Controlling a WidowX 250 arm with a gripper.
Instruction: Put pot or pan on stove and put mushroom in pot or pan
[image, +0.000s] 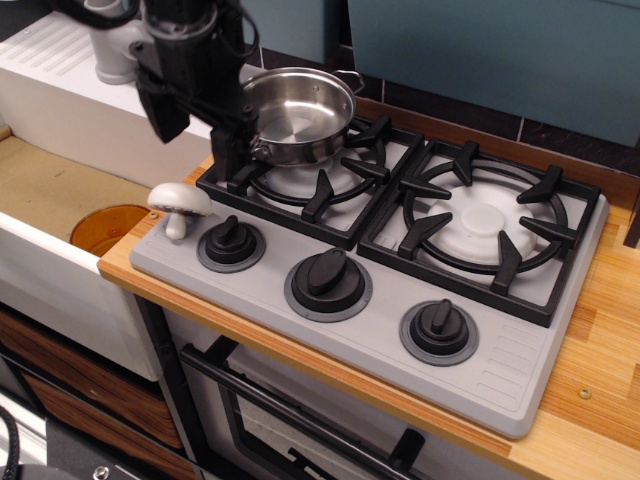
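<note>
The black gripper (195, 135), fingers spread and empty, hangs above the small white-capped toy mushroom (180, 205) at the grey two-burner stove's (400, 350) left corner. Best drop straight, pinch the cap, then lift it to the shiny steel pot (298, 112) on the left grate. The pot's near handle hides behind the finger.

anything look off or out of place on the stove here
Only the mushroom: it stands on the stove's grey front left corner by a knob, not in the pot. The pot sits upright on the left grate. Nothing spilled.
</note>
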